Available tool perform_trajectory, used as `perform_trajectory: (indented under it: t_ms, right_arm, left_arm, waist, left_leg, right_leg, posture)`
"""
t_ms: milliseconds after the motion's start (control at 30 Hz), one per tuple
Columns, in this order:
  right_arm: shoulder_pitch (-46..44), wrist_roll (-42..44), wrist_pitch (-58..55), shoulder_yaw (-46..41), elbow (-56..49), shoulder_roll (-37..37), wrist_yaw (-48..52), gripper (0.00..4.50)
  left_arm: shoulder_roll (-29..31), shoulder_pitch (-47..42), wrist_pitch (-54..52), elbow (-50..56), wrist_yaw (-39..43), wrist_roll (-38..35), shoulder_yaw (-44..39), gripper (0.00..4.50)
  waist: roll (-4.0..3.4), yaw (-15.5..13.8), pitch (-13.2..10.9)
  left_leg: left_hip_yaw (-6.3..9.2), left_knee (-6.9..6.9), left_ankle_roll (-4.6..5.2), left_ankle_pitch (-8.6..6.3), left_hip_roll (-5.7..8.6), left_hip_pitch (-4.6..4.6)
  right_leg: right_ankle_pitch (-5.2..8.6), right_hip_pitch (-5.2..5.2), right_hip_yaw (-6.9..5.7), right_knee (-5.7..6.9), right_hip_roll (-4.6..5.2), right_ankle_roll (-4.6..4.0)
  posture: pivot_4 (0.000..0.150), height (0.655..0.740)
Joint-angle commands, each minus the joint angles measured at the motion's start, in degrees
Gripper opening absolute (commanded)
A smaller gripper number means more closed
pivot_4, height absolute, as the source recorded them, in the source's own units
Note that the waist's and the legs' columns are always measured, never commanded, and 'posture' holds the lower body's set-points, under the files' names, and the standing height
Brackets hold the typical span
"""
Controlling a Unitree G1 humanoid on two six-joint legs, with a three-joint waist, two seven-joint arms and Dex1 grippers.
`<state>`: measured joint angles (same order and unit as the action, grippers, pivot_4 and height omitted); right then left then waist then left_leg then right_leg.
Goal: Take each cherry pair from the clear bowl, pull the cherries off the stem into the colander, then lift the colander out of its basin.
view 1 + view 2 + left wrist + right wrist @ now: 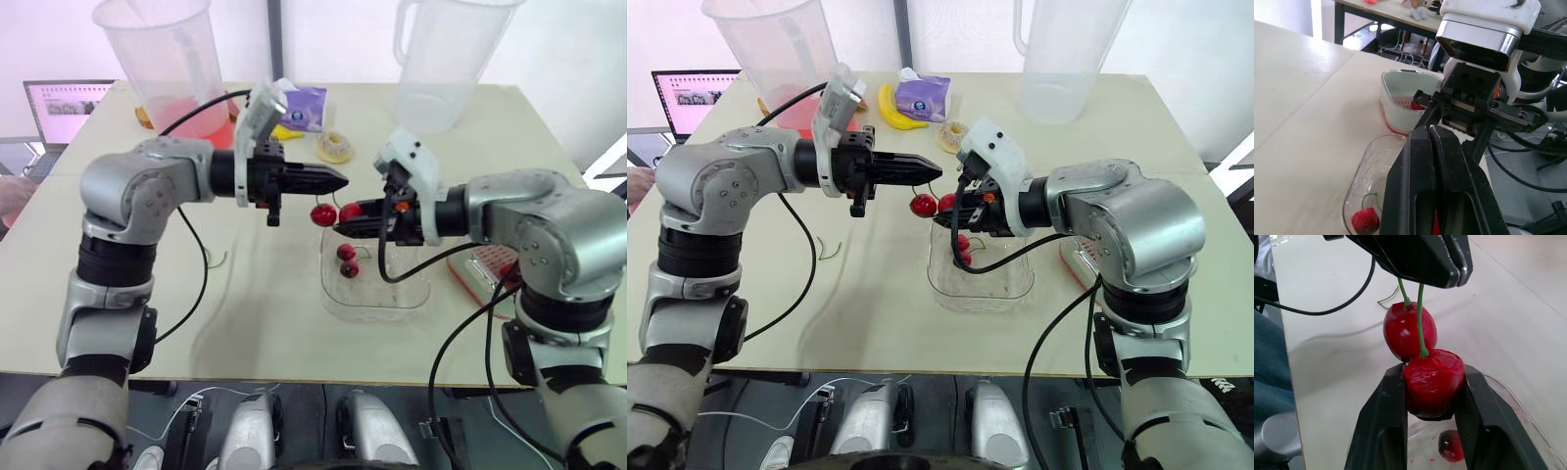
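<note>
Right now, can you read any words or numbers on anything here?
Laptop screen: it has writing, but too blurred to read.
Purple packet: it has print, but too small to read.
No other words, numbers or signs can be read.

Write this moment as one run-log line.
left pincer: shut on green stem | right pincer: shut on glossy red cherry | position: over clear plastic bowl

L gripper (343,179) fingers pinched; R gripper (1430,372) fingers clamped; arms bent inward, tips facing.
</note>
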<state>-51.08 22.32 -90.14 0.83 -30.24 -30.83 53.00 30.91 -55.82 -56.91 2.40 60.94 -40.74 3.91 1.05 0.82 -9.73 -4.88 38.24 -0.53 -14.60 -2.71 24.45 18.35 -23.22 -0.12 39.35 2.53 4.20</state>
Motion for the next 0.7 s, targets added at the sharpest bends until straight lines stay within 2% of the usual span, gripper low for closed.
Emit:
perform_trajectory:
  t_ms: [33, 467, 700]
  right_arm:
    - [-0.8, 2.7, 0.9, -1.9, -0.8, -1.7, -1.8, 0.79]
    - [10.0, 7.1, 1.0, -4.6, -2.7, -8.9, -8.5, 0.79]
    - [11.1, 6.6, -2.4, -17.4, -1.4, -9.3, -14.5, 0.79]
  left_arm:
    - [0.2, 0.0, 0.6, 1.6, -0.1, -0.5, -0.7, 0.0]
    - [0.9, 1.2, 0.2, 2.0, -1.3, -0.7, -1.4, 0.0]
    - [0.9, 1.7, -0.1, 2.4, -2.1, -1.1, -1.8, 0.0]
  waist:
    - [0.0, 0.0, 0.0]
    - [0.01, 0.2, 0.0]
    - [0.01, -0.1, 0.0]
  left_leg:
    - [0.0, 0.0, 0.0, 0.0, 0.0, 0.0]
    - [-0.01, -0.01, 0.06, -0.03, -0.03, 0.04]
    - [0.0, -0.03, 0.06, -0.03, -0.03, 0.04]
  right_leg:
    - [0.0, 0.0, 0.0, 0.0, 0.0, 0.0]
    - [0.0, 0.0, 0.02, -0.09, 0.0, 0.0]
    - [0.0, 0.0, 0.02, -0.1, 0.0, 0.0]
  posture:
    - [0.15, 0.74]
    - [0.15, 0.74]
    - [0.15, 0.74]
